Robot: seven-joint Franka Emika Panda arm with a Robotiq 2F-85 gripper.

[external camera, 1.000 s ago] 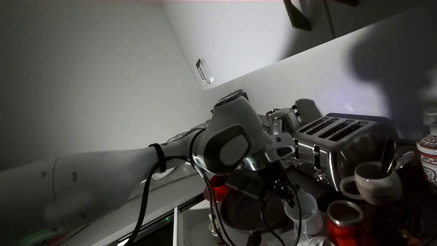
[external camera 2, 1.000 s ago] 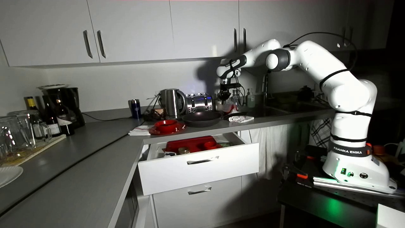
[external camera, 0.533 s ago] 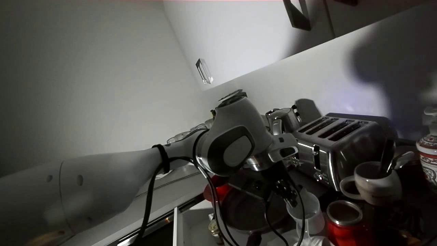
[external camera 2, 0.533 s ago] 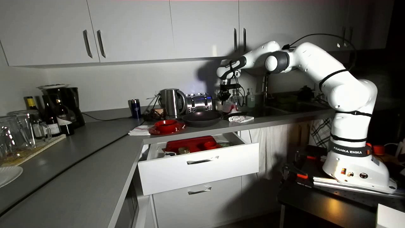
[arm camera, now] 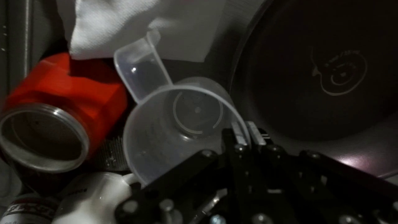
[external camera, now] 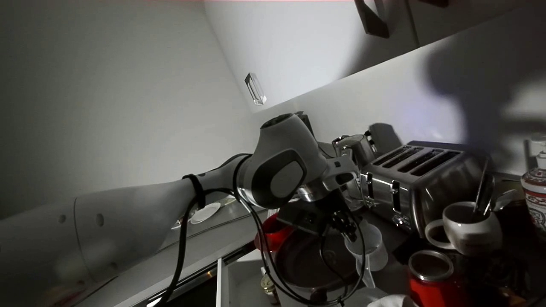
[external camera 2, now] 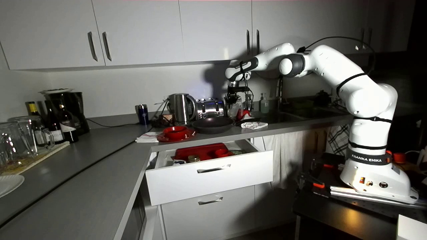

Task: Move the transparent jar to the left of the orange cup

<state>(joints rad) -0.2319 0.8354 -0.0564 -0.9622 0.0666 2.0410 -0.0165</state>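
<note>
Holds the transparent jar (arm camera: 174, 146) by the rim with the gripper (arm camera: 247, 133) pinched closed, 1 jaw inside the wall, 1 outside. Shows the jar, in the wrist view, between the orange cup (arm camera: 84, 96) at left and a dark frying pan (arm camera: 289, 102) at right. Leaves a gap between jar and orange cup in an exterior view, with a white mug (external camera: 473, 234) near the cup. Hard to tell if lifted or resting on the counter (external camera 2: 93, 180).
</note>
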